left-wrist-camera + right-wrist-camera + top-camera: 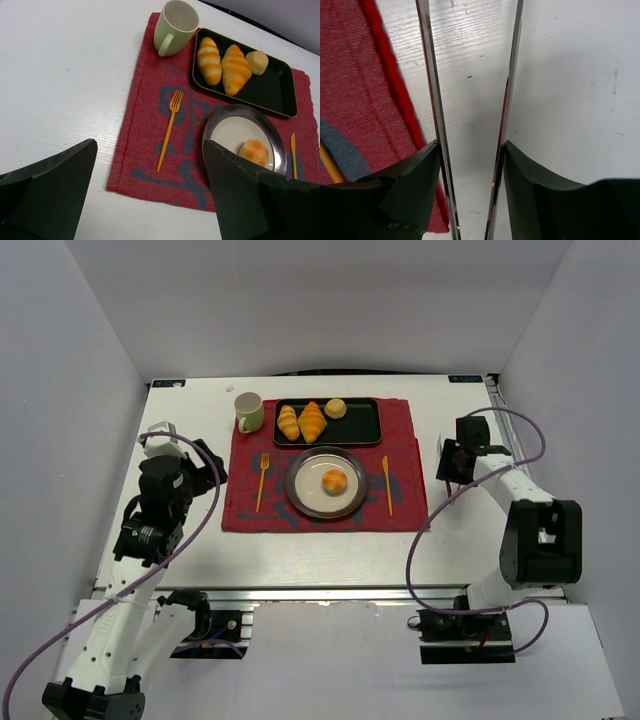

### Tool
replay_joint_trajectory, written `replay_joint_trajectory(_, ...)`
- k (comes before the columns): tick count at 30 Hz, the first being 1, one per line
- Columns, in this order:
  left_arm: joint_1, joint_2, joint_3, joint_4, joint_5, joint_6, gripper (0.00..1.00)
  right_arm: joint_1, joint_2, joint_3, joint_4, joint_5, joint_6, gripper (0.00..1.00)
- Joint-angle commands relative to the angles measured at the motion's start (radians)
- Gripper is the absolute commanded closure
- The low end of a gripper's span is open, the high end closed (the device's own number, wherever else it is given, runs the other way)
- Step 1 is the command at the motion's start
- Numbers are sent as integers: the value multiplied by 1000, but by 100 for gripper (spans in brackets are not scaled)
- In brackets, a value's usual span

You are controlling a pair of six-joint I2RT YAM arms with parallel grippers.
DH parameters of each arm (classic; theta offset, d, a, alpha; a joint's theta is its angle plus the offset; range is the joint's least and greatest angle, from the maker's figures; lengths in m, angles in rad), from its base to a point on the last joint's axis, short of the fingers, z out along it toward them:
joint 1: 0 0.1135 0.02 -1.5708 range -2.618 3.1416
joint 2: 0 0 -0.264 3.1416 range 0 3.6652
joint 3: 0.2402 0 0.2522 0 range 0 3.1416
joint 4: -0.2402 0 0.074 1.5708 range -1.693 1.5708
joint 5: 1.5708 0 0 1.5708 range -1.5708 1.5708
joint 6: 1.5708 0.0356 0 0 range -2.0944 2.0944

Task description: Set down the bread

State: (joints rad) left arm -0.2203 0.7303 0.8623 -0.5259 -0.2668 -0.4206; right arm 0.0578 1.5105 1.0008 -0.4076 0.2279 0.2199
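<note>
The bread (334, 481), a small glossy golden-orange bun, lies on the round metal plate (293, 486) in the middle of the red mat (400, 440). It also shows in the left wrist view (254, 151), partly behind my right finger. My left gripper (205, 466) (150, 150) is open and empty, above the table by the mat's left edge. My right gripper (450, 460) (470, 145) is to the right of the mat, its fingers closed against the two blades of metal tongs (434, 100). The blades stand apart with nothing between them.
A black tray (362, 426) behind the plate holds two croissants (300, 422) and a paler bun (336, 408). A pale green mug (249, 412) stands left of it. An orange fork (262, 482) and knife (387, 485) flank the plate. White walls enclose the table.
</note>
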Motion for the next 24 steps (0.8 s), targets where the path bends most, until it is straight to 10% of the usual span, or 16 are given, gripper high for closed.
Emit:
replay_joint_trajectory(1,-4,-17,-5,14,17,-6,2,-21,42,48,84,-18,-31,43)
replay_joint_trajectory(8,-4,-14,-20,21,14,-1,2,-36,116,4,104,-29,-31,37)
replay_joint_trajectory(12,-4,-3,-19,17,18,-1,2,-36,103,-16,110,-35,-16,11)
replay_joint_trajectory(24,-4,-9,-13,9,12,-1,2,-36,-335,-39,-11,-38,108,11)
